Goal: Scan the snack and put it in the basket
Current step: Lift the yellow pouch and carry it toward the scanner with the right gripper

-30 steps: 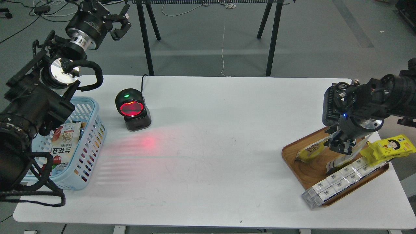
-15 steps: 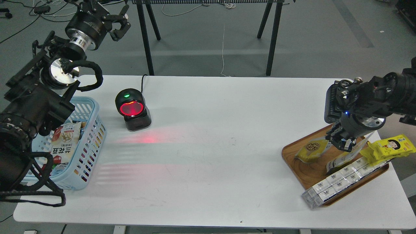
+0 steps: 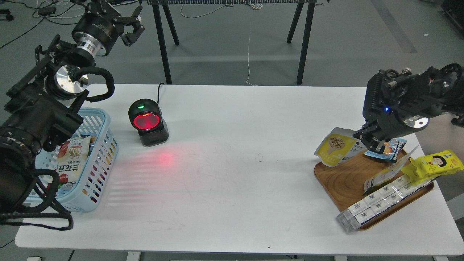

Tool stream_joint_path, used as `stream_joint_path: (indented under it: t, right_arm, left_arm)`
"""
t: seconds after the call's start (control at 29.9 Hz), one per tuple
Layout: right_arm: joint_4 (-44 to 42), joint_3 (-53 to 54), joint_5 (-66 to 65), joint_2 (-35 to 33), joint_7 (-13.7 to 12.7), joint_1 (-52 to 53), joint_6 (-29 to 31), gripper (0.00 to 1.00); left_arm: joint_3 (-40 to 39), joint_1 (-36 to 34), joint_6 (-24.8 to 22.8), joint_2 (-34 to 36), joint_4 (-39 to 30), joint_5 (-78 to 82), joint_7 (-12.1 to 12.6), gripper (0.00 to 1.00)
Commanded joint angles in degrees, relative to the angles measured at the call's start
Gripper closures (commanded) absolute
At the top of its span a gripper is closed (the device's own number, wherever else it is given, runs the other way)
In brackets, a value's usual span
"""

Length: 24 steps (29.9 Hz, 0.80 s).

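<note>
The snack (image 3: 336, 146), a pouch with a yellow front and a picture of tan beans, hangs tilted above the left end of the wooden tray (image 3: 342, 183). My right gripper (image 3: 373, 142) is shut on the pouch's right edge and holds it clear of the tray. The light blue basket (image 3: 106, 125) stands at the table's left edge, partly hidden by my left arm. My left gripper (image 3: 132, 29) is open and empty, high above the table's far left corner.
A black scanner (image 3: 148, 121) with a red window stands right of the basket and casts red light on the table. A white-and-red packet (image 3: 74, 159) lies in the basket. The tray holds a bright yellow cartoon packet (image 3: 435, 163), a white boxed pack (image 3: 377, 204) and other pouches.
My right gripper has risen from the tray and moved slightly back, lifting the bean pouch with it. The left arm has barely moved.
</note>
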Motion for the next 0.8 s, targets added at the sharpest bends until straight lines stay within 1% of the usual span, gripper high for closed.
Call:
stream_joint_path:
  t: [0.0, 0.1, 0.27, 0.54, 0.77]
  right_arm:
    - [1.2, 3.9, 0.0, 0.5, 0.0, 0.5, 0.3, 0.99]
    - [0.8, 4.6, 1.1, 2.7, 0.0, 1.4, 0.4, 0.99]
    - [0.3, 4.6, 7.3, 9.6, 0.0, 2.4, 0.6, 0.99]
    - [-4.4, 4.9, 10.1, 20.8, 0.0, 3.1, 0.6, 0.99]
    - [-6.9, 4.9, 14.0, 27.6, 0.0, 2.6, 0.6, 0.99]
  left_arm:
    - [-0.2, 0.0, 0.0, -0.1, -0.2, -0.1, 0.0, 0.00]
    - [-0.2, -0.1, 0.3, -0.3, -0.3, -0.1, 0.0, 0.00]
    - [-0.3, -0.1, 0.3, -0.5, -0.3, -0.1, 0.0, 0.00]
    - [-0.3, 0.0, 0.3, -0.5, -0.3, -0.1, -0.1, 0.00]
    - [-0.3, 0.1, 0.2, -0.5, -0.3, -0.1, -0.1, 0.00]
